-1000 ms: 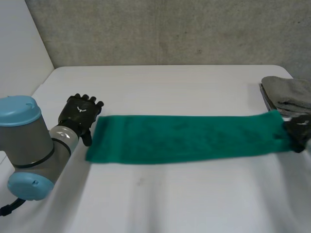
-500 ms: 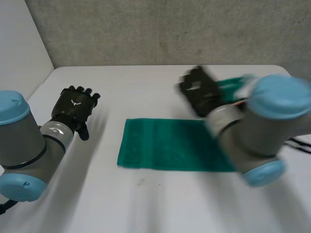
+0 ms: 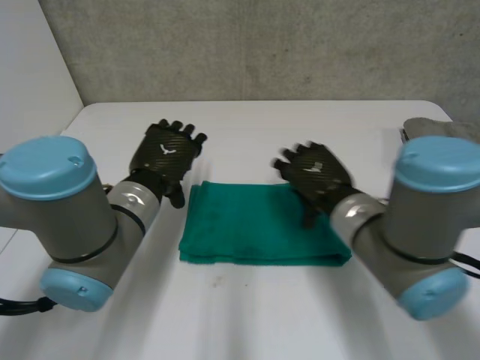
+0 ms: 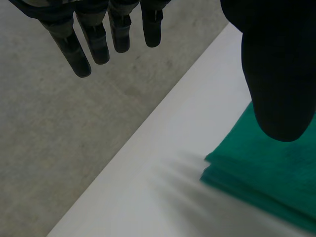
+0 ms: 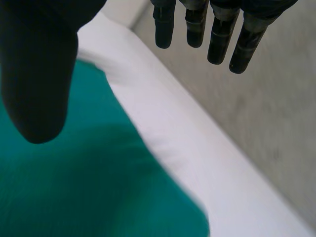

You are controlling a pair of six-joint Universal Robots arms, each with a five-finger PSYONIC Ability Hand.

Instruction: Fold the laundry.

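Towel, green terry rectangle, lies folded mid white table. My left hand hovers at its far left corner, my right hand above right side; both straight-fingered, empty. Next fold: pinch matching corners, align edges.

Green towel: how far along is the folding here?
Done: the green terry towel lies as a layered rectangle on the white table. In hand: nothing; the left hand and right hand are open, near its far corners. Left: perhaps another fold, then likely stacking beside the grey folded cloth.
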